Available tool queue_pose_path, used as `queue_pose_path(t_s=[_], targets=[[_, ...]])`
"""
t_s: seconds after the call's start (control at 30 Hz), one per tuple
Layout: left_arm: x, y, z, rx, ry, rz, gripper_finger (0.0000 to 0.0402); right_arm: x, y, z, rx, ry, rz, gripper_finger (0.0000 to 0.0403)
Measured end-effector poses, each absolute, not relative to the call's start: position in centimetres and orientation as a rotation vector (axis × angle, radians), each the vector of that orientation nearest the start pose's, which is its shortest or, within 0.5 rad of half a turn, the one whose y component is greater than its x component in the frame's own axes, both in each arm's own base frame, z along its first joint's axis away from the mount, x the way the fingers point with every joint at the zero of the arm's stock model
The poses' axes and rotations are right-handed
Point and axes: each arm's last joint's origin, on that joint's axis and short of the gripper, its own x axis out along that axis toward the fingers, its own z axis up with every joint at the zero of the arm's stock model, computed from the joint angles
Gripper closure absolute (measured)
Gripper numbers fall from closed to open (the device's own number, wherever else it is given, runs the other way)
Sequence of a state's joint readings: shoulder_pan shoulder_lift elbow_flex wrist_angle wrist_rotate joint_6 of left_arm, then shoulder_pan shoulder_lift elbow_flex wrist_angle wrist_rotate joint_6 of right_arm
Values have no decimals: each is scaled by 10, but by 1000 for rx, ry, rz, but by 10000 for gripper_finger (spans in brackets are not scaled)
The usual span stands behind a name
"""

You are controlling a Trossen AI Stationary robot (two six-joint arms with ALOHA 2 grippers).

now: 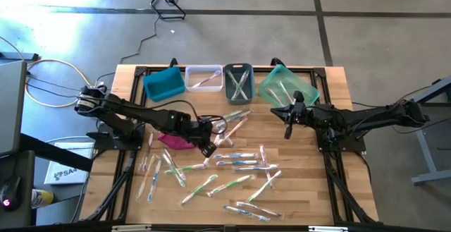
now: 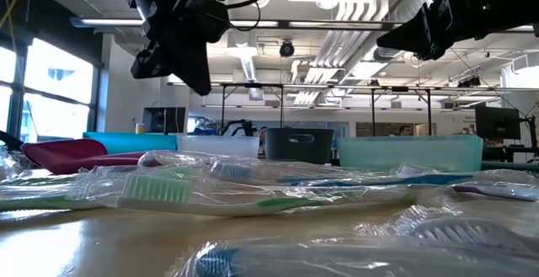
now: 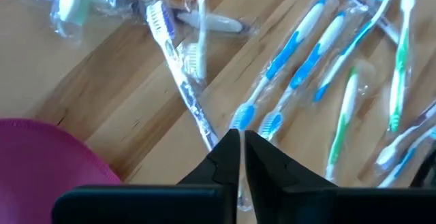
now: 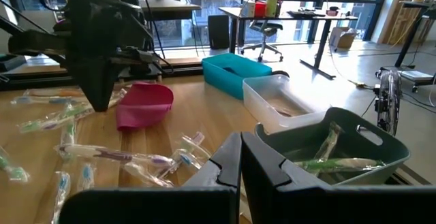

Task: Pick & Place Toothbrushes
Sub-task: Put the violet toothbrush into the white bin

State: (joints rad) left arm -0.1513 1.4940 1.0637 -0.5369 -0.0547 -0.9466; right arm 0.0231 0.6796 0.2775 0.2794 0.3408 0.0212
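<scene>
Toothbrushes (image 1: 236, 163) lie scattered in clear wrappers across the middle and near side of the wooden table (image 1: 310, 197), and the left gripper (image 1: 208, 149) hangs just above that scatter, beside the magenta pouch (image 1: 176, 142). Its wrist view shows the two fingers nearly together with only a thin slit between them, and a clear wrapper edge seems to run into that slit, though whether it is truly pinched I cannot tell. To do this pick well, the fingers likely need to spread, drop astride a single handle such as the clear one with the white bristles (image 3: 178, 67), and close on the stiff handle, not on loose film, so that neighbouring brushes are not dragged along. The right gripper (image 1: 287, 130) waits above the table near the teal bin (image 1: 266, 85), fingers pressed together, holding nothing. Along the far edge stand four bins: the blue bin (image 1: 163, 84) looks empty, the clear bin (image 1: 204, 79) holds at least one brush, the grey bin (image 1: 239, 82) holds a few crossed brushes, and the teal bin holds some too.
</scene>
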Motion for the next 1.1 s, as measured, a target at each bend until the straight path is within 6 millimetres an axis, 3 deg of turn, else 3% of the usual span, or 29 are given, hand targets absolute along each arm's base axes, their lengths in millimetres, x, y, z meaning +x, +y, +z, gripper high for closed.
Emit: queue_pose_path(t_s=[0.33, 0.47, 1.1], targets=[[302, -44, 228, -746, 969, 401, 253, 158, -6, 217, -1, 117, -319, 400], [306, -43, 226, -722, 932, 434, 221, 158, -6, 217, -1, 118, -318, 400], [325, -46, 193, -722, 975, 455, 213, 158, -6, 215, -5, 139, -319, 400]])
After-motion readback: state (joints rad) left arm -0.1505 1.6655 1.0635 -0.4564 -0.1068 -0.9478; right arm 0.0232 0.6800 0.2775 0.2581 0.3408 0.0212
